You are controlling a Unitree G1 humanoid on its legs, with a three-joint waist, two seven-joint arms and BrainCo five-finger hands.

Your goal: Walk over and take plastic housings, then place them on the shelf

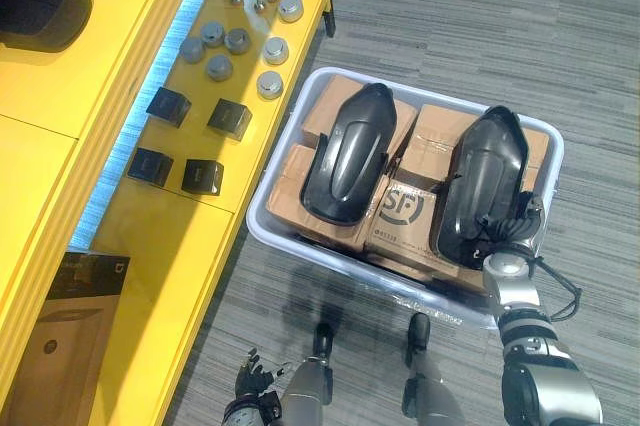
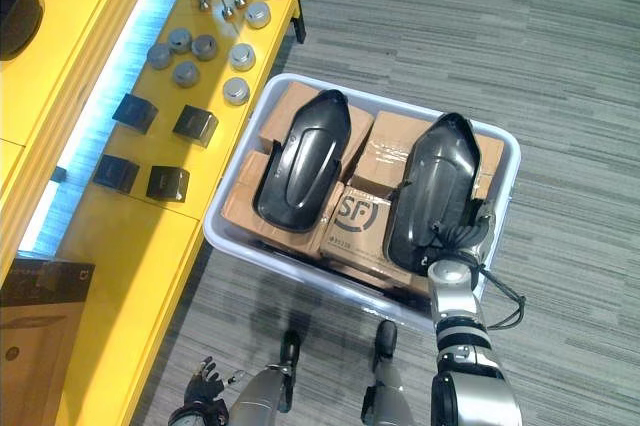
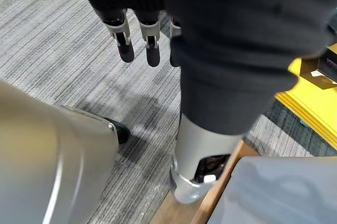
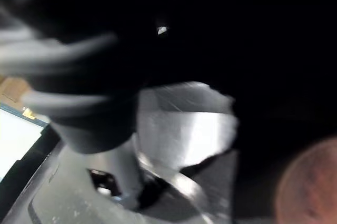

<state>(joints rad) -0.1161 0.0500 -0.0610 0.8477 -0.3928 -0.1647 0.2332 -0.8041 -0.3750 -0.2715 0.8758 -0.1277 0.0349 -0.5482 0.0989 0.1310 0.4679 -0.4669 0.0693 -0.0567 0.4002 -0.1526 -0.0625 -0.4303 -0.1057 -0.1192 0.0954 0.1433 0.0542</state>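
Left eye view: two black plastic housings lie on top of cardboard boxes [image 1: 400, 216] packed in a white bin [image 1: 420, 291] on the carpet, just right of the yellow shelf [image 1: 180, 246]. The left housing [image 1: 345, 156] lies untouched. The right housing [image 1: 485, 181] has the right hand [image 1: 503, 234] at its near end, the dark cover lying over the housing's edge. I cannot tell whether that hand has closed on the housing or only rests against it, and its own wrist view does not settle it.

The left hand [image 3: 126, 40] hangs low at the near left beside the shelf, fingers straight and relaxed over the carpet, carrying nothing.

On the shelf's lower level sit small black boxes [image 1: 170, 106] and grey round caps [image 1: 235, 41]. On the upper level at the far left lies a dark curved part [image 1: 40, 6] that looks like another housing, so one may already be in place.

As I judge it, the walk to the bin is done and the robot is at the pick-up of the right housing. Lifting it, carrying it left to the shelf and fetching the left housing are all left to do.
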